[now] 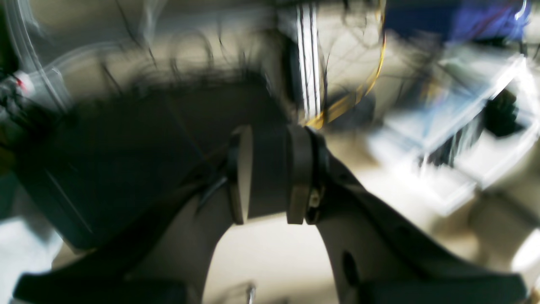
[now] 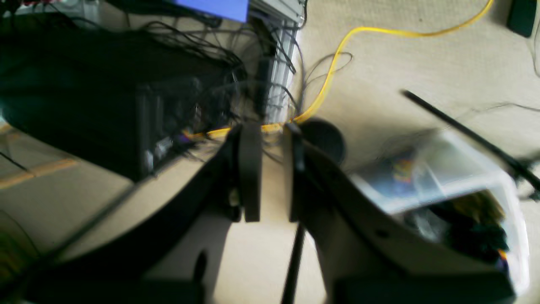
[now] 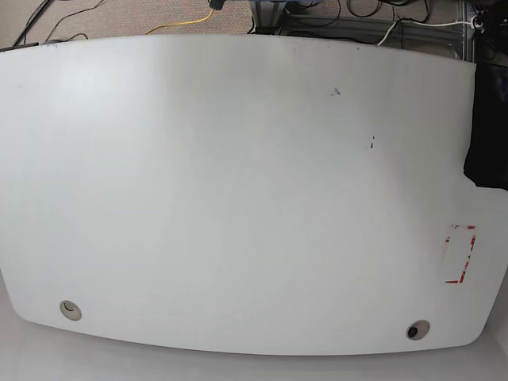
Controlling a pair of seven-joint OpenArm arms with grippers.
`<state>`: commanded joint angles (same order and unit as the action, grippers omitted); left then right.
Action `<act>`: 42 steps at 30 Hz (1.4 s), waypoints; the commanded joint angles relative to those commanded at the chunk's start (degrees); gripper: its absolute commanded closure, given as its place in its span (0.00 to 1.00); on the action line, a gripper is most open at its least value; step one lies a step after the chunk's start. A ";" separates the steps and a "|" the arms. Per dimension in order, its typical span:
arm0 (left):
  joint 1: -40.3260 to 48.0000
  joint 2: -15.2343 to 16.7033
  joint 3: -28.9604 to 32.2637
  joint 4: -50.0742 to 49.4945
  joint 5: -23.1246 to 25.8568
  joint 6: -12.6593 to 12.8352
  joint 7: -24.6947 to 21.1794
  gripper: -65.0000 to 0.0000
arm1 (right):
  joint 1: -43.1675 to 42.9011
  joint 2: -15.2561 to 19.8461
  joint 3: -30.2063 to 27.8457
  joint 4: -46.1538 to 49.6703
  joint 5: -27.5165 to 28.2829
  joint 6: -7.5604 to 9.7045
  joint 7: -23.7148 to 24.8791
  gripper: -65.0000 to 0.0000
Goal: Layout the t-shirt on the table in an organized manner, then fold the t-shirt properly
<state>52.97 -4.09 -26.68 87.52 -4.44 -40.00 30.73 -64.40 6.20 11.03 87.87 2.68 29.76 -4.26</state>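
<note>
The white table lies bare in the base view. The black t-shirt shows only as a dark patch hanging past the table's right edge. No arm shows in the base view. In the blurred left wrist view my left gripper has nothing between its pads, and a dark case on the floor shows behind it and to the left. My right gripper hangs over the floor with a narrow gap between its pads and nothing in it.
A red tape rectangle marks the table's right side, with small holes at the front left and front right. On the floor are a yellow cable, a clear plastic box and a dark cabled case.
</note>
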 joint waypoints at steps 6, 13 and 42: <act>-11.25 -0.53 0.00 -16.88 3.87 0.00 -2.55 0.81 | 7.47 0.00 0.00 -7.65 -0.09 0.00 -0.35 0.87; -20.40 -1.23 2.11 -29.01 8.88 0.00 -5.45 0.81 | 16.79 -0.18 0.00 -19.25 -5.10 0.00 -0.26 0.87; -45.54 -2.64 9.85 -73.49 16.09 26.07 -28.40 0.80 | 47.30 0.00 -0.09 -58.20 -6.68 -4.66 1.67 0.86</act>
<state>7.43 -6.73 -16.84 14.02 11.65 -13.93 2.33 -17.10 6.20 10.95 29.67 -4.00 25.10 -2.59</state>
